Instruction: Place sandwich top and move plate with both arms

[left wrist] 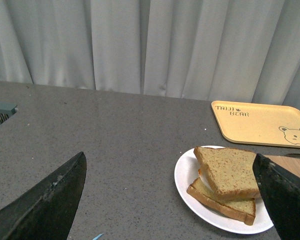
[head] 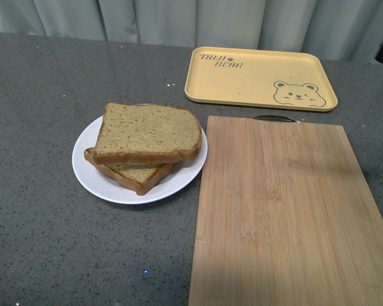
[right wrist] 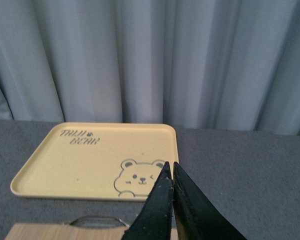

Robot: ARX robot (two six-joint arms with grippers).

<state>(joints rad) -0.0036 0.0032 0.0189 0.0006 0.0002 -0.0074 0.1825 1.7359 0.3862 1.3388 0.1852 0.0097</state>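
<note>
The sandwich top (head: 147, 132), a tan speckled bread slice with darker crust, lies skewed on a lower slice (head: 137, 173) on the round white plate (head: 96, 182), left of centre on the grey counter. A bit of white and orange filling shows between the slices. The left wrist view shows the same stack (left wrist: 226, 171) on the plate (left wrist: 186, 175). My left gripper (left wrist: 172, 197) is open, its black fingers (left wrist: 50, 200) spread wide, above the counter in front of the plate. My right gripper (right wrist: 170, 170) is shut and empty, held high toward the yellow tray. Only the tip of my right gripper shows in the front view.
A bamboo cutting board (head: 287, 210) lies right of the plate, a metal handle at its far edge (right wrist: 97, 221). The yellow bear-printed tray (head: 258, 78) sits behind it, also in both wrist views (left wrist: 260, 122) (right wrist: 90, 160). Grey curtains hang at the back.
</note>
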